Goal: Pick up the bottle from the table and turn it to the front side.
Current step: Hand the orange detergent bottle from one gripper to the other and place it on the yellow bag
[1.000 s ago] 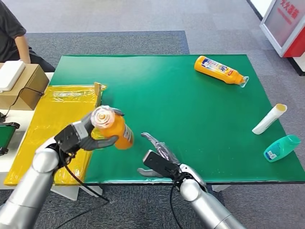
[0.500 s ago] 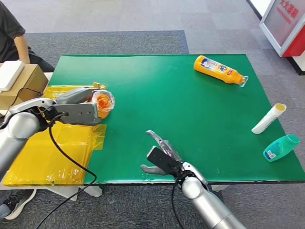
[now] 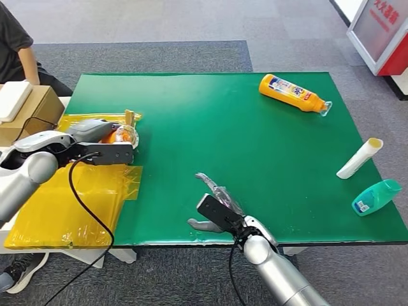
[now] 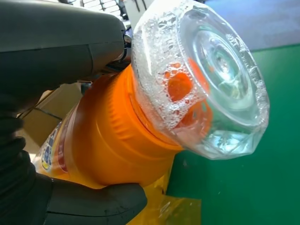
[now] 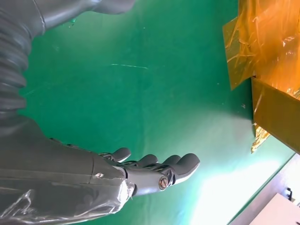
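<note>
A: Green mat (image 3: 231, 140), near edge: right hand (image 3: 217, 209) flat over it, fingers (image 5: 176, 165) stretched out, holding nothing.

B: And the bottle (image 3: 120, 136)?

A: Held by the left hand (image 3: 99, 145), above the table's left part over the yellow sheet (image 3: 62, 197). Wrist view: thumb on one side of the orange body, finger on the other, clear cap (image 4: 212, 79) sticking out past them.

B: Risks?

A: Grip looks to sit near the neck. Judgement: a turn of the wrist may let the smooth body roll or slide out, dropping onto the sheet or the table edge. Foam in the cap suggests liquid that would shift.

B: Unclear?

A: The hand covers most of the bottle in the head view; label face cannot be told. Farther off, a second orange bottle (image 3: 292, 93) lies on the mat; a person's arm (image 3: 29, 60) is cut off at the far left.
</note>
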Controlling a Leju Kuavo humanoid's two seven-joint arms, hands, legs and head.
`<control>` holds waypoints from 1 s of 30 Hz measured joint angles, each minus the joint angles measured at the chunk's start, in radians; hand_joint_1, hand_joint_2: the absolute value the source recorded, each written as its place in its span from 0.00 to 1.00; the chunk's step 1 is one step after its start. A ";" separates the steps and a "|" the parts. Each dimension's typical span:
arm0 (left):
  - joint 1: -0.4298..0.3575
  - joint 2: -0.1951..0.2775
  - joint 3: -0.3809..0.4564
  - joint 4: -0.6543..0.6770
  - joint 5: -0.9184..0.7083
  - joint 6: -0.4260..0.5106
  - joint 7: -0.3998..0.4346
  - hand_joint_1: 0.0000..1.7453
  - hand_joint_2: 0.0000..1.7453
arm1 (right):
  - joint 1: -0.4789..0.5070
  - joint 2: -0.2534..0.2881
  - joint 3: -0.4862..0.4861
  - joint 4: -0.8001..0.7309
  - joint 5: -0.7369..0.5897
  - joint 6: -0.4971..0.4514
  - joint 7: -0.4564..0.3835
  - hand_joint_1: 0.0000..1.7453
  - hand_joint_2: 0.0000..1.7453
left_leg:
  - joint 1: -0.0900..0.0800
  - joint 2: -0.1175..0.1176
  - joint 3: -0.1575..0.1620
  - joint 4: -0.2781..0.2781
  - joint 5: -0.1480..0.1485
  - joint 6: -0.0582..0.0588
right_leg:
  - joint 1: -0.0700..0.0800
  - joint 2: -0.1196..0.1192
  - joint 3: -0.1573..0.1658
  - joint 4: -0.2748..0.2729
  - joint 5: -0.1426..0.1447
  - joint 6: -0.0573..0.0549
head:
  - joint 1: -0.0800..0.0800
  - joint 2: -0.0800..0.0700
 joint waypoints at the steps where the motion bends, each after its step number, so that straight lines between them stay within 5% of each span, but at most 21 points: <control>1: 0.000 -0.008 -0.005 0.020 -0.009 -0.001 0.002 0.99 1.00 | 0.000 0.000 0.000 0.001 0.000 0.003 0.000 0.00 1.00 | 0.000 0.000 0.000 0.000 0.000 0.000 | 0.000 0.000 0.000 0.000 0.000 0.000 | 0.000 0.000; 16: 0.037 -0.181 -0.059 0.316 -0.152 0.087 -0.001 0.96 1.00 | -0.001 0.017 0.010 0.030 -0.003 0.023 0.000 0.00 1.00 | 0.000 0.000 0.000 0.000 0.000 0.000 | 0.000 0.000 0.000 0.000 0.000 0.000 | 0.000 0.000; 18: 0.038 -0.191 -0.059 0.331 -0.155 0.090 -0.002 0.80 1.00 | -0.001 0.017 0.010 0.034 -0.003 0.025 0.000 0.00 1.00 | 0.000 0.000 0.000 0.000 0.000 0.000 | 0.000 0.000 0.000 0.000 0.000 0.000 | 0.000 0.000; 21: 0.041 -0.208 -0.058 0.352 -0.161 0.097 -0.002 0.32 1.00 | -0.001 0.017 0.010 0.039 -0.003 0.027 0.000 0.00 1.00 | 0.000 0.000 0.000 0.000 0.000 0.000 | 0.000 0.000 0.000 0.000 0.000 0.000 | 0.000 0.000; 23: 0.045 -0.218 -0.056 0.368 -0.166 0.105 -0.002 0.12 1.00 | -0.001 0.017 0.010 0.043 -0.003 0.027 0.000 0.00 1.00 | 0.000 0.000 0.000 0.000 0.000 0.000 | 0.000 0.000 0.001 0.000 0.000 0.000 | 0.000 0.000; 25: 0.050 -0.225 -0.052 0.384 -0.172 0.112 -0.002 0.03 1.00 | -0.001 0.017 0.011 0.046 -0.004 0.027 0.000 0.00 1.00 | 0.000 0.000 0.000 0.000 0.000 0.000 | 0.000 0.000 0.001 0.000 0.000 0.000 | 0.000 0.000; 30: 0.066 -0.231 -0.037 0.415 -0.198 0.131 0.002 0.00 1.00 | -0.001 0.017 0.011 0.055 -0.006 0.030 0.000 0.00 1.00 | 0.000 0.000 -0.001 0.000 0.000 0.000 | 0.000 0.000 0.000 0.000 0.000 0.000 | 0.000 0.000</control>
